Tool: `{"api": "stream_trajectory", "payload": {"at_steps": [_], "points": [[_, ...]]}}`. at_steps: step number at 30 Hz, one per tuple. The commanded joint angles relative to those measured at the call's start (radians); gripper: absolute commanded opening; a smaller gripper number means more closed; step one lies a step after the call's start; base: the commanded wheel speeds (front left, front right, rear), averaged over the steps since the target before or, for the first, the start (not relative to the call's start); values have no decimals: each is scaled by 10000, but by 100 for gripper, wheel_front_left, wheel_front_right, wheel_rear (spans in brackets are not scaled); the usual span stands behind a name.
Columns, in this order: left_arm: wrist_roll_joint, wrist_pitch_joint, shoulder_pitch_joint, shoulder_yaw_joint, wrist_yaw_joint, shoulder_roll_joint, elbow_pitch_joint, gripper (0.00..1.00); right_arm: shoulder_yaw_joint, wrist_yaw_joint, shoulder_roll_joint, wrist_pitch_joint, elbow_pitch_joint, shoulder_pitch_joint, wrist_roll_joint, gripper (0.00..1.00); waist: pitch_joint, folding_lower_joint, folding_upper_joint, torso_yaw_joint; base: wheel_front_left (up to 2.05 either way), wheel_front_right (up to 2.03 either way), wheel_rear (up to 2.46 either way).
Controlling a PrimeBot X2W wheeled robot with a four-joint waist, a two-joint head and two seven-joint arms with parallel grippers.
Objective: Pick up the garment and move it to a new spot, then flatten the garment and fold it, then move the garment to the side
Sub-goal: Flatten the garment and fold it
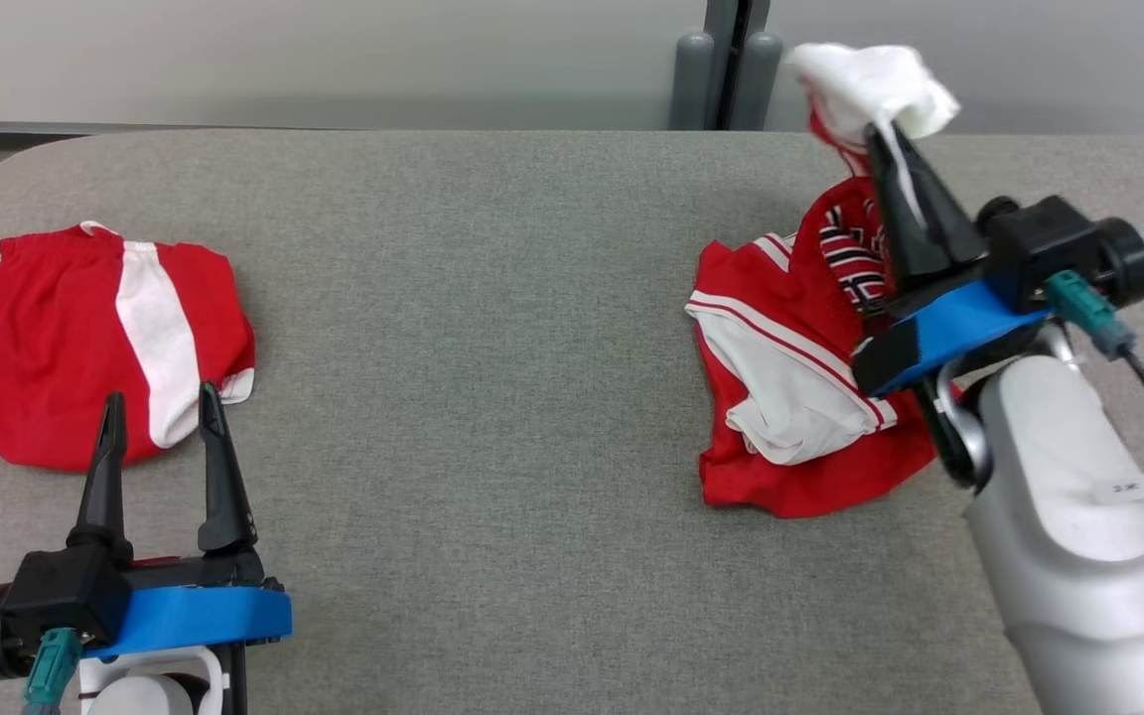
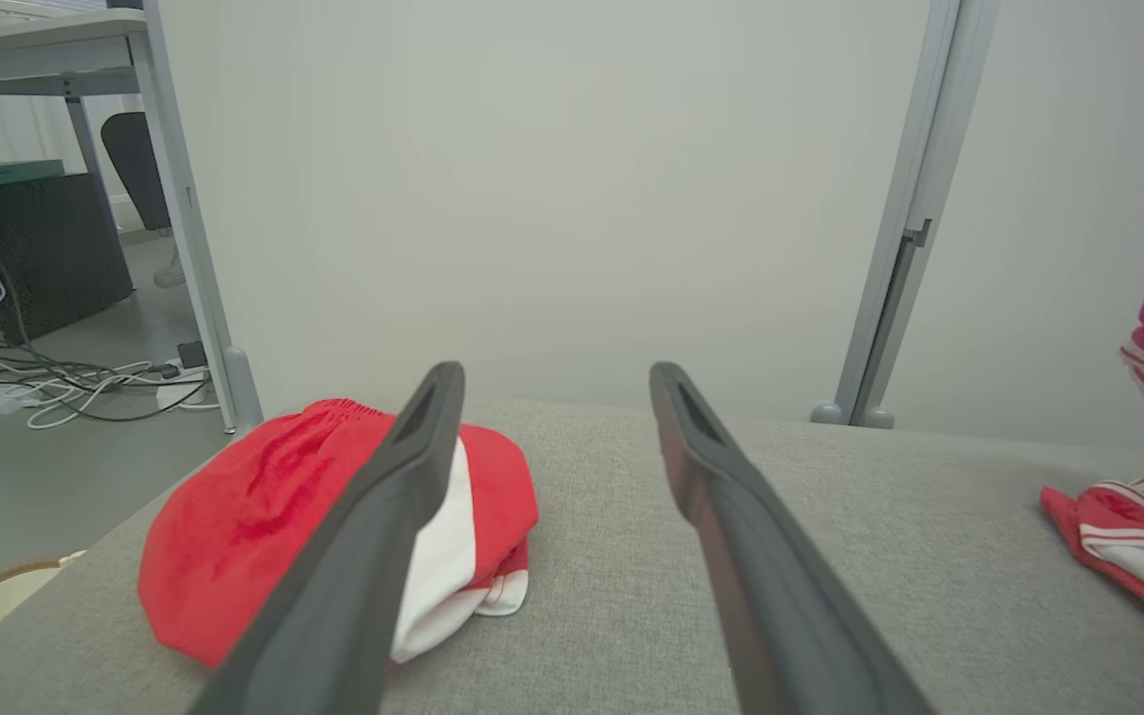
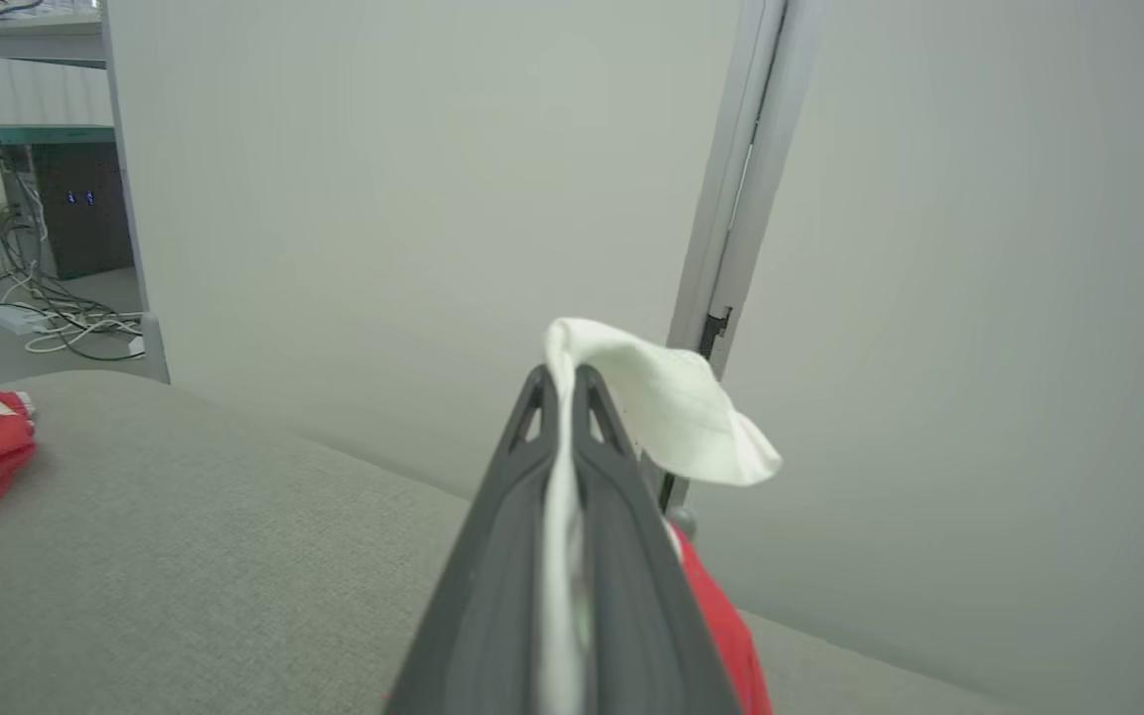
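Red-and-white jersey (image 1: 810, 477) is hanging from the right pincer (image 1: 880, 139), clamped on its white edge; well apart from it, the left pincer (image 1: 161, 395) is gaping beside folded red shorts (image 1: 46, 338).

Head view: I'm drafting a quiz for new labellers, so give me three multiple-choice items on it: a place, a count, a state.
1. Where does the folded garment lie on the table?
A. left end
B. middle
C. right end
2. How many red-and-white garments are there?
A. one
B. two
C. three
3. What is the right gripper doing?
A. open, empty
B. shut on the crumpled garment's white edge
C. lying flat on the table
Answers: 1 A, it sits near the open left gripper; 2 B, one lies at each end; 3 B, white cloth sticks out between its closed fingers.
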Motion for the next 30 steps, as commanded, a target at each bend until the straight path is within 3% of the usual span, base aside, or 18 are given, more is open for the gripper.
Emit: {"api": "stream_trajectory", "payload": {"at_steps": [1,15,29,30], "points": [[-55,-27,50,8,46,-4,-29,100,483,1,142,-35,-194,181,211,0,-28,1,0,105,0,0,0],[-241,-27,183,-147,163,-4,2,100,4316,1,891,-36,-451,724,1468,0,-117,1,0,886,0,0,0],[-397,-27,21,-352,194,-4,240,100,8336,1,929,-36,-665,1672,3154,0,-54,1,0,1466,0,0,0],[-413,-27,31,-355,207,-5,248,100,8506,1,932,-36,-672,1677,3204,27,-61,1,0,1460,0,0,0]]}}
